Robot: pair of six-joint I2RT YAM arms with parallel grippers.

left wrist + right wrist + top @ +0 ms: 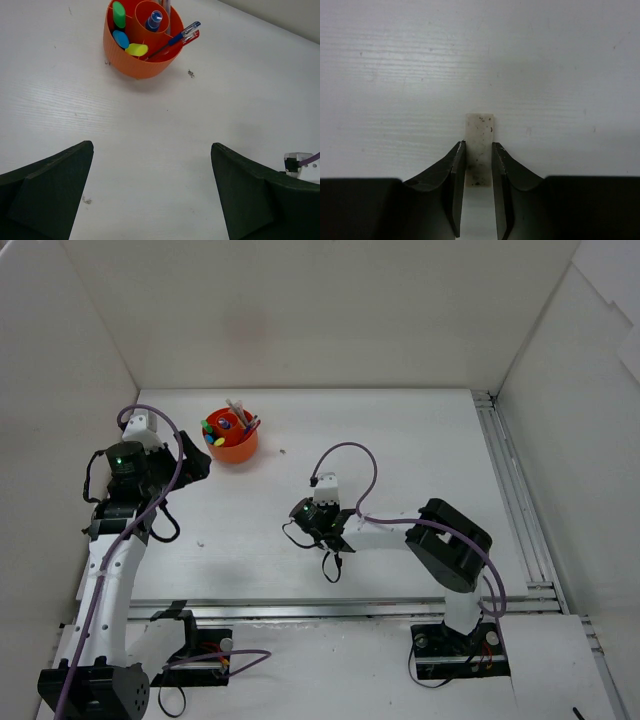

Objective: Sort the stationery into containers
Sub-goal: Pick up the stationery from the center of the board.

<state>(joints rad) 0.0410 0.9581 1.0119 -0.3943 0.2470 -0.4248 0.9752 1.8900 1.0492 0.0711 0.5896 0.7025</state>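
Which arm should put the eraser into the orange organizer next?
Left. The right claw is shut on the eraser, so it needs to pass it to the left claw. The left claw sits nearer the orange organizer, and it is open and empty.

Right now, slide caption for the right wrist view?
Right gripper with fingers shut on a speckled beige eraser, white table behind.
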